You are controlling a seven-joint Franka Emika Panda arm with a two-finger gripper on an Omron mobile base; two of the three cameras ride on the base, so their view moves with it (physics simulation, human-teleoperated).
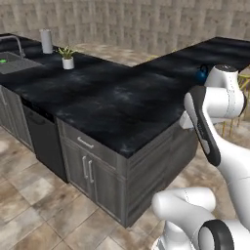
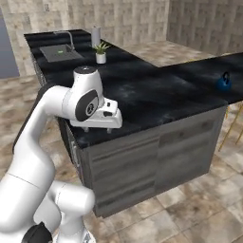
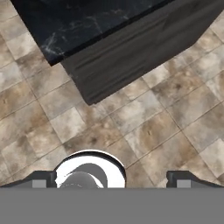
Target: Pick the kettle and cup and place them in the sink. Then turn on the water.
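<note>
My pincer (image 3: 111, 179) hangs out past the corner of the counter (image 3: 83, 22), pointing straight down at the tiled floor (image 3: 144, 131). Its two tips sit far apart at the bottom of the hand view, spread wide, and there is nothing between them but floor and my own round white base. Just above them I see the dark marble corner and the grey cabinet side under it.

From the right base view, my hand (image 2: 102, 118) hovers at counter height right by the near corner of the counter (image 2: 142, 90), above the cabinet front.

The kettle (image 2: 224, 81), small, round and blue, stands far off on the right-hand leg of the counter, near its front edge, well apart from my hand. In the left base view the kettle (image 1: 202, 73) peeks out just beside my upper arm, partly hidden behind it.

The sink (image 2: 60, 53) lies at the far left end of the counter, with its slim curved faucet (image 2: 69, 38) at the back. Something small and green shows in the basin: I take it for the cup (image 2: 60, 51), though it is too small to be sure. The same green speck, the cup (image 1: 3, 61), sits in the sink (image 1: 17, 65) at the left edge of the left base view.

A potted plant (image 2: 100, 53) and a pale cylinder (image 2: 96, 35) stand on the counter beside the sink.
</note>
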